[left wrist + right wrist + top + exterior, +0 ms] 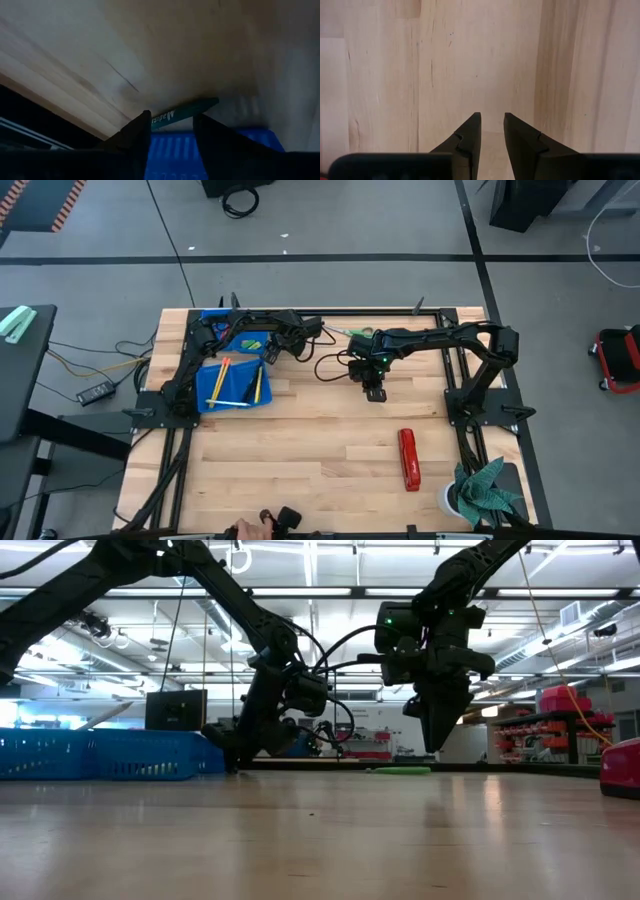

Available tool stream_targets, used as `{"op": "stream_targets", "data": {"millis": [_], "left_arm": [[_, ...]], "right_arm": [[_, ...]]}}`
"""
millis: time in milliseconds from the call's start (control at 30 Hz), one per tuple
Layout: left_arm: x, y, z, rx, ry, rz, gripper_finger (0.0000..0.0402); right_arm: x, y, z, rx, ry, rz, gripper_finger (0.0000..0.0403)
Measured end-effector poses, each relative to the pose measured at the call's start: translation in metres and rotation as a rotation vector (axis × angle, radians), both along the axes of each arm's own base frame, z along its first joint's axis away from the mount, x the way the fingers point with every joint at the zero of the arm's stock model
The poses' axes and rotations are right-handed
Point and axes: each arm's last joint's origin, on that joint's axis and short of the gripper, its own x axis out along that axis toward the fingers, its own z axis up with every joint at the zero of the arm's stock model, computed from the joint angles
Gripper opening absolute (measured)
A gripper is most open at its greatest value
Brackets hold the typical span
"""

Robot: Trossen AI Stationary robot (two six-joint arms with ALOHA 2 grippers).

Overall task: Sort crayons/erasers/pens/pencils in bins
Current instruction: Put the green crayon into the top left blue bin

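Note:
My left gripper (172,120) is open, low at the right edge of the blue bins (235,385). A green crayon (187,110) lies on the wood against a bin's wall (170,147), just past the fingertips and crosswise to them. In the high view the near bin holds yellow and orange pencils (225,380). Another bin (228,328) sits behind it. My right gripper (492,120) hangs pointing down over bare wood at mid-table (373,392). Its fingers are a narrow gap apart and hold nothing. I see no erasers. My left gripper comes slanting down at the green crayon's labelled end (162,118), with one fingertip (144,120) right beside it. I cannot tell whether it touches the crayon. The crayon lies flat on the table.
Green-handled scissors (358,331) lie near the far edge between the arms. A red stapler (408,460) lies toward the near right. A potted green plant (480,490) stands at the near right corner. A person's hand (250,530) shows at the near edge. Bare wood spans the middle.

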Motion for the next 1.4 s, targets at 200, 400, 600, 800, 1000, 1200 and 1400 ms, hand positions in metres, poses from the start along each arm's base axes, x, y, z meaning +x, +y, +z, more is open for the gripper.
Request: {"op": "stream_targets", "data": {"millis": [200, 400, 600, 800, 1000, 1200, 1400], "left_arm": [[0.0, 0.0, -0.001, -0.029, 0.029, -0.058, 0.011], [0.003, -0.004, -0.001, -0.037, 0.033, -0.096, 0.0043], [0.011, -0.009, -0.002, -0.017, -0.006, -0.123, 0.0017], [0.019, -0.016, 0.002, 0.003, -0.005, -0.186, 0.0046], [0.032, -0.026, 0.007, 0.038, -0.059, -0.192, 0.0026], [0.043, -0.042, 0.012, 0.062, -0.153, -0.108, 0.002], [0.062, -0.074, 0.028, 0.017, -0.231, -0.167, 0.0006]], "right_arm": [[0.0, 0.0, 0.0, 0.0, 0.0, 0.0, 0.009], [-0.003, 0.001, -0.001, 0.01, 0.034, 0.005, 0.009], [-0.008, 0.003, -0.001, 0.04, 0.079, 0.029, 0.009], [-0.008, 0.003, -0.001, 0.047, 0.078, 0.03, 0.009], [-0.015, 0.005, 0.003, 0.061, 0.117, 0.025, 0.009], [-0.028, 0.009, 0.033, 0.04, 0.047, -0.001, 0.009], [-0.047, 0.015, 0.08, -0.051, -0.161, -0.017, 0.009]]}}
